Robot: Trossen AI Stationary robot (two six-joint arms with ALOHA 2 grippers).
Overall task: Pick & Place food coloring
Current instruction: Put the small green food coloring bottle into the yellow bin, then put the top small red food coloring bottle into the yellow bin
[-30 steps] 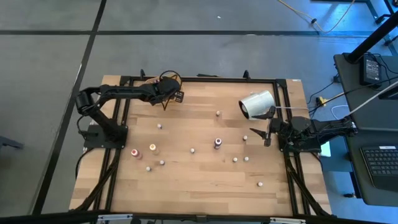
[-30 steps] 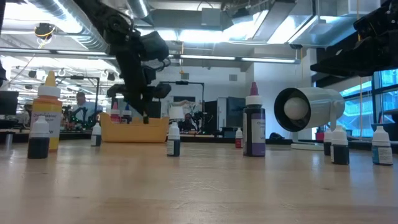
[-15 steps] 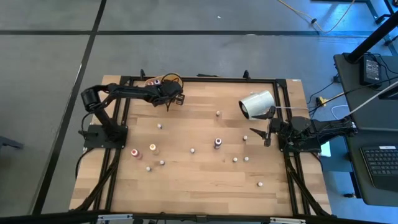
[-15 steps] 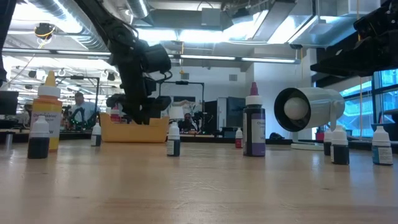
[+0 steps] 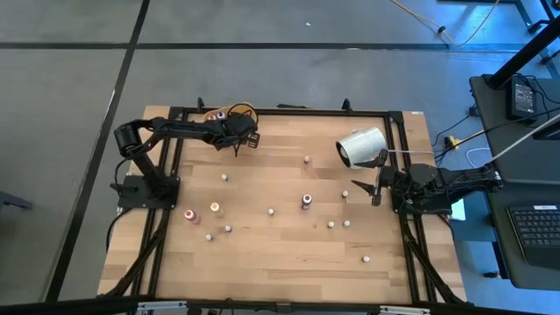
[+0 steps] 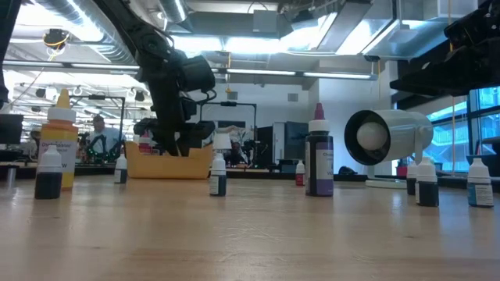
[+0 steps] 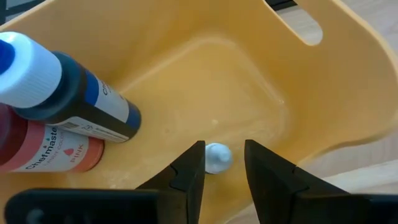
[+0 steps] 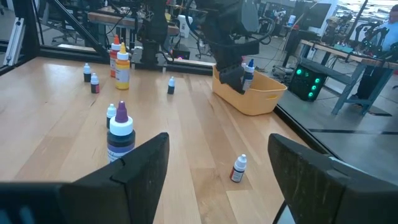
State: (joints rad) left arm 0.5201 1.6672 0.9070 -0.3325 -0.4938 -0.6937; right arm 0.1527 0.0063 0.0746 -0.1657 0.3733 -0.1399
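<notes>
While your left gripper [image 7: 219,163] hangs inside the yellow tray [image 7: 261,81] at the far edge of the table [image 5: 289,254], its fingers stand narrowly apart around a small bottle [image 7: 217,157] with a white cap; whether they press it, you cannot tell. Two bottles, one blue [image 7: 62,93] and one red [image 7: 43,149], lie in the tray already. More small bottles [image 5: 270,211] stand scattered on the table. Your right gripper [image 5: 364,190] waits wide open, holding nothing, beside the white cylinder [image 5: 361,146].
</notes>
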